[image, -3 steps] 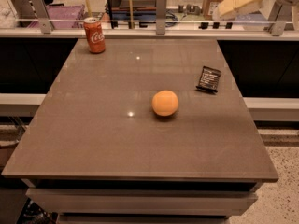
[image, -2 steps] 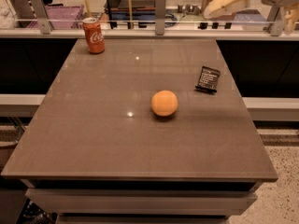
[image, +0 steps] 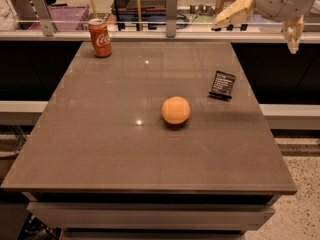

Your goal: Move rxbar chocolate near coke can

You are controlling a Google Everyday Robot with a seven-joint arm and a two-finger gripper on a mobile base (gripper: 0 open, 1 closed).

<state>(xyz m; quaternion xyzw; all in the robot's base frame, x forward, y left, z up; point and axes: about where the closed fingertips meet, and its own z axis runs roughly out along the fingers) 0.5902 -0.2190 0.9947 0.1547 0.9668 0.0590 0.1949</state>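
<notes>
rxbar chocolate (image: 222, 85): lying flat on the table (image: 100, 149), close to the right edge, in the far half. Black wrapper, lines of white text face up, long side skewed a little from the table edge. Nothing touches it.

Orange fruit (image: 175, 110): nearest neighbour. It sits left of the bar and closer to the front edge, roughly mid-table and a bit right of centre. There is a visible gap between the two, no contact. Small shadow under it.

coke can (image: 100, 38): upright at the far left corner, just inside the far edge, silver top up, white script facing the camera. It is well apart from the bar, with most of the table's width between them. The orange lies off the straight line bar-to-can, toward the front.

gripper (image: 254, 34): in the air by the far right corner, up at the top of the view. Jaws spread wide. One cream finger (image: 232, 14) points left over the far edge, the other (image: 292, 31) points down just outside the right edge. Nothing between them, no grip on anything. Well apart from the bar, which lies nearer the front than it.

Surroundings: a pale ledge (image: 150, 34) runs along the far edge with grey upright posts (image: 171, 13). Speckled floor (image: 302, 184) shows past the front right corner. Two small glare spots on the tabletop.
</notes>
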